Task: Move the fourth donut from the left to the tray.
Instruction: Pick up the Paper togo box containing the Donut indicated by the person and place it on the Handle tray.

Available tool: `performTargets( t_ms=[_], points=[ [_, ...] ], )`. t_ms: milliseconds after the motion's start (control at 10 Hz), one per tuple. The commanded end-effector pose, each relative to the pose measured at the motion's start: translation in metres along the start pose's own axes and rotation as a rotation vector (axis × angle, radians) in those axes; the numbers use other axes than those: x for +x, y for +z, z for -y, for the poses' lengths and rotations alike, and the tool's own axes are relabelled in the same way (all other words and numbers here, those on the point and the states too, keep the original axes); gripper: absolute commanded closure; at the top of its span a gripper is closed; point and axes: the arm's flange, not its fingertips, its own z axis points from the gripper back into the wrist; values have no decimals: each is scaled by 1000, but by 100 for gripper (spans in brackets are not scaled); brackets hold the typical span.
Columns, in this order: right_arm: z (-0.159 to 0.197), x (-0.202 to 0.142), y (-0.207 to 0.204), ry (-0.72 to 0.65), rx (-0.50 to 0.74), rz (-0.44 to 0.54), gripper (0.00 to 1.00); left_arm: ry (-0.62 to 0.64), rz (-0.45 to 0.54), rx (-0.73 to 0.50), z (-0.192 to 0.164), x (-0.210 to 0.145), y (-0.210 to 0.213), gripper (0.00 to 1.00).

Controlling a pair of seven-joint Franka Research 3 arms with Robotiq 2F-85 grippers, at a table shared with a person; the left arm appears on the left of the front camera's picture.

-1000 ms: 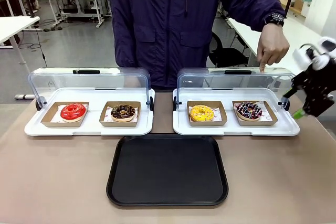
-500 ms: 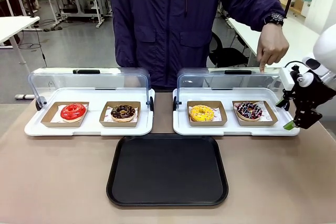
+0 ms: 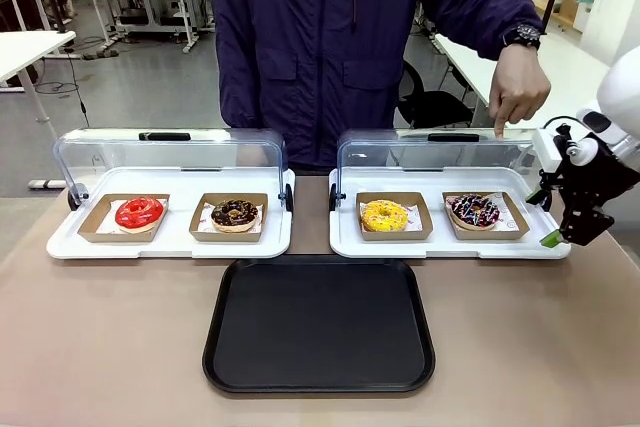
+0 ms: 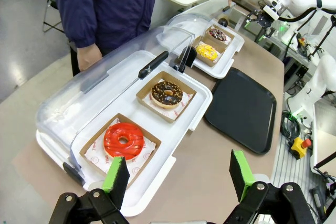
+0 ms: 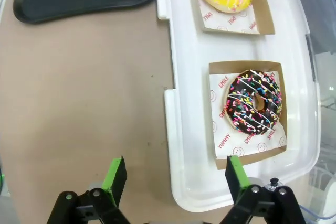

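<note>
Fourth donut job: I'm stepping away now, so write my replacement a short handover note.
Right gripper: open, empty, beside the right end of the white tray.
Left gripper: open, empty, held high, well away from the red donut.
Fourth donut: in its cardboard holder on that white tray; a person's hand points down at it.
Black tray: bare.
Done: approach only.
Left: grasp the holder, carry it over, set it on the black tray.

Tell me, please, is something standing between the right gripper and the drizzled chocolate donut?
Nothing visible does. The right gripper, jaws open, hovers over the white tray's near edge beside the fourth donut. The clear lid is tipped back behind it.
</note>
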Motion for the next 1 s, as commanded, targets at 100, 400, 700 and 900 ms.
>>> performTargets(
  t_ms=[100,400,700,900],
  points=[
    [23,-3,-29,-27,-48,-49,0,-4,10,-7,1,1,0,0],
    [28,-2,-53,52,-131,-103,0,-4,10,-7,1,1,0,0],
    [36,-4,-74,110,-149,-139,0,-4,10,-7,1,1,0,0],
    [38,-5,-83,130,-152,-157,0,-4,10,-7,1,1,0,0]
  ],
)
